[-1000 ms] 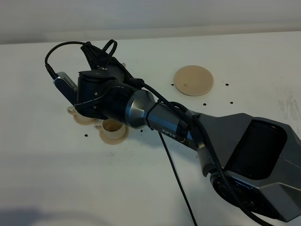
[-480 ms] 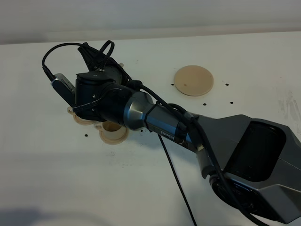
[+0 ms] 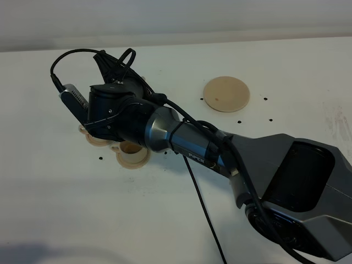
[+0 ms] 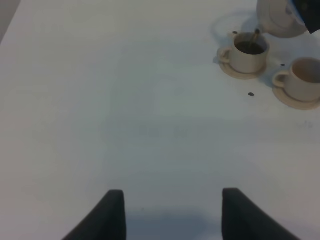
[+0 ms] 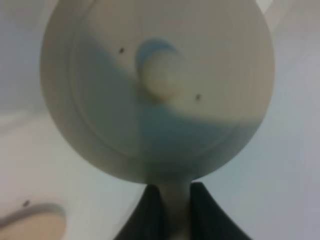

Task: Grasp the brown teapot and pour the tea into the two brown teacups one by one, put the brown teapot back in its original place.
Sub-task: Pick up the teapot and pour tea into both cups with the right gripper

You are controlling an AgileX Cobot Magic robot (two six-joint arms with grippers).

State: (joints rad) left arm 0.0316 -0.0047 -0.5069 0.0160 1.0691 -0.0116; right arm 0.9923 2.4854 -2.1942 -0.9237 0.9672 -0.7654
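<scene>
The brown teapot (image 5: pixel 157 90), a round-bellied light tan ceramic pot with a knobbed lid, hangs tilted over the left part of the white table (image 3: pixel 275 66). The right gripper (image 5: pixel 170 207) is clamped on its loop handle. A thin dark stream falls from the spout into the small tan teacup (image 4: pixel 248 52) below it, which holds dark tea. The matching second teacup (image 4: pixel 305 80) stands just beside on its own saucer. The flat round tan disc saucer (image 3: pixel 226 93) lies well apart to the right. The left gripper (image 4: pixel 172 212) hovers with its fingers apart.

Your right wrist view shows the teapot (image 5: pixel 157 90) blurred. Overhead, the right arm (image 3: pixel 181 137) hides it and half-covers both cups (image 3: pixel 130 148), 8 o'clock of the saucer (image 3: pixel 226 93).
</scene>
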